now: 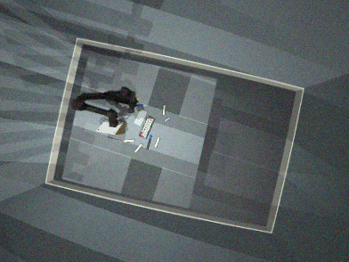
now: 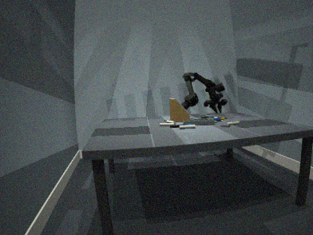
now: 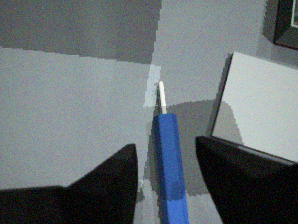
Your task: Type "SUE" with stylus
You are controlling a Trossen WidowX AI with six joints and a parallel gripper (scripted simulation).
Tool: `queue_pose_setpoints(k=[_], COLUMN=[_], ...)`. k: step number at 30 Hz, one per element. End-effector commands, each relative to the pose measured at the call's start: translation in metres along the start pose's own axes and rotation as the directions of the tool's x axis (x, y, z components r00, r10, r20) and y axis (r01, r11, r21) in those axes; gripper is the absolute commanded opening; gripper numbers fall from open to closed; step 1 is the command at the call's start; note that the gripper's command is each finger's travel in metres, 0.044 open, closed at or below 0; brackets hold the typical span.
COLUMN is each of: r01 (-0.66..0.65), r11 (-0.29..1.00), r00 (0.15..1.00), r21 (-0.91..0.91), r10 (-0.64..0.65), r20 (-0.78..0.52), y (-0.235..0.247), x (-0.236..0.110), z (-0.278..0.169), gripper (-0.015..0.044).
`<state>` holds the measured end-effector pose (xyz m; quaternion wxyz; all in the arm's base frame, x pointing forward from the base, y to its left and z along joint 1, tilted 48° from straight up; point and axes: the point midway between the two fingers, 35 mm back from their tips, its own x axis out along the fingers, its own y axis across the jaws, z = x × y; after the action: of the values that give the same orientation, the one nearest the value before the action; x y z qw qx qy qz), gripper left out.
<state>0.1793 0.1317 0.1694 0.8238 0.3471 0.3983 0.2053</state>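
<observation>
The blue stylus [image 3: 171,155] [image 1: 140,106] with a thin white tip lies on the desk, its tip pointing up in the wrist view. My gripper [image 3: 166,144] [image 2: 218,111] is partly open and empty, above the stylus. The stylus runs between the two black fingers in the wrist view, with a visible gap on each side. The keyboard [image 1: 147,127] lies beyond a pale flat pad; only its dark corner [image 3: 284,36] shows at the top right of the wrist view, so its letters cannot be read.
The pale flat pad [image 1: 140,118] [image 3: 260,102] lies right of the stylus in the wrist view. A brown-sided wedge [image 2: 178,111] [image 1: 120,128] stands near the arm's base. White sticks and a dark, blue-ended stick [image 1: 150,142] lie around the keyboard. A small yellow item [image 1: 137,99] is near the gripper.
</observation>
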Motion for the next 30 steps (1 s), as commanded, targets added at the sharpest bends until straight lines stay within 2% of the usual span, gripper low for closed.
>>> queue_pose_setpoints(k=[1, 30], r01=[0.009, 0.008], r11=[1.000, 1.000], r00=[1.000, 1.000], r21=[0.008, 0.009], r10=[-0.009, -0.008], r20=[-0.003, -0.003], y=[-0.003, -0.003], x=[0.004, 0.016], z=[-0.003, -0.010], gripper=[0.0150, 0.0150])
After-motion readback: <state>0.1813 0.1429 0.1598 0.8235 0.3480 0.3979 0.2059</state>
